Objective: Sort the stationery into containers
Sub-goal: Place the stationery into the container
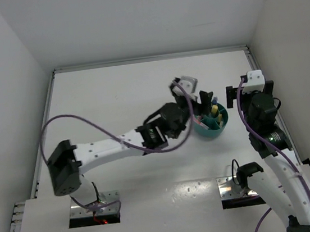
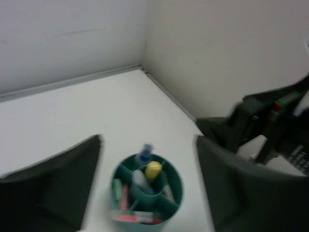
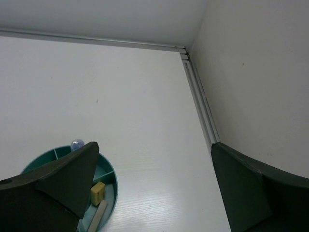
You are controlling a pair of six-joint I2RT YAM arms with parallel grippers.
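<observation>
A: How do the pincers stand?
B: The left pincer (image 2: 148,141) is spread wide, with nothing between its fingers. The right pincer (image 3: 154,145) is even wider and just as empty.
A: And the teal tub (image 2: 176,193)?
B: It's on the table (image 3: 120,96), straight below the left pincer's gap and centred between the two fingers. From the right pincer it sits off to the left. That pincer's left finger covers part of the rim, and the gap itself hangs over the table.
A: Which way do the pieces point?
B: Mostly up. Under the left pincer a blue-topped tube (image 2: 144,153) stands in the far compartment, long axis near vertical, top uppermost. The yellow marker (image 2: 153,169) and a pale blue marker (image 2: 139,179) stand on end near the middle. A green marker (image 2: 117,188) and a pink marker (image 2: 125,195) stand on the left-finger side. One pink-red thing (image 2: 140,218) lies crosswise at the near rim, its axis running from finger to finger; it is too blurred to name.
A: Anything low down?
B: Just beside the right pincer's left finger, a small yellow piece (image 3: 98,192) sits on a compartment floor. A grey eraser block (image 3: 99,215) lies next to it — slanted, its upper end toward the piece.
A: Any writing?
B: There is a white label (image 2: 295,155) on the right arm (image 2: 270,116), past the left pincer's right finger — the print is too blurred to read.
</observation>
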